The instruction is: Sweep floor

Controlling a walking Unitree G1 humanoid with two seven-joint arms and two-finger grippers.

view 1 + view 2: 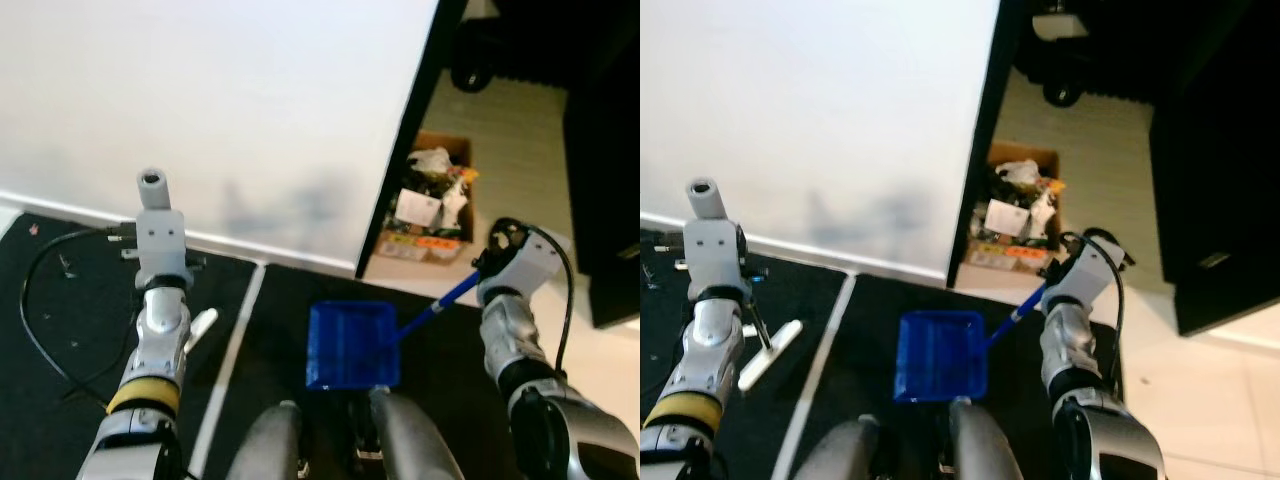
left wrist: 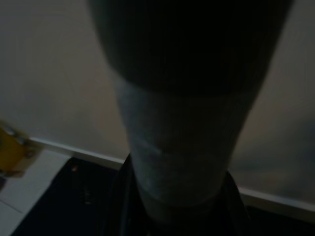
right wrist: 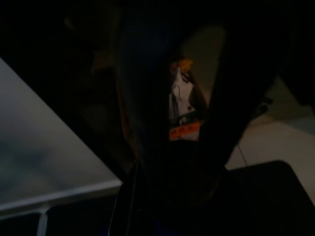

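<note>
A blue dustpan (image 1: 350, 345) hangs flat over the black mat just ahead of my knees. Its blue handle (image 1: 440, 302) slants up to the right into my right gripper (image 1: 487, 270), which is shut on it. The right wrist view is dark, with the handle (image 3: 162, 147) running between the fingers. My left gripper (image 1: 158, 272) is raised at the left and shut on a grey broom handle (image 1: 151, 182), whose tip sticks up above the wrist. The white brush head (image 1: 770, 355) rests on the mat below. The handle (image 2: 182, 142) looms close in the left wrist view.
A white wall (image 1: 200, 100) with a skirting board stands straight ahead. An open cardboard box (image 1: 432, 205) full of rubbish sits in the gap right of the wall. Dark furniture (image 1: 610, 200) is at the right. A black cable (image 1: 35, 335) loops over the mat, and a white line (image 1: 235, 345) crosses it.
</note>
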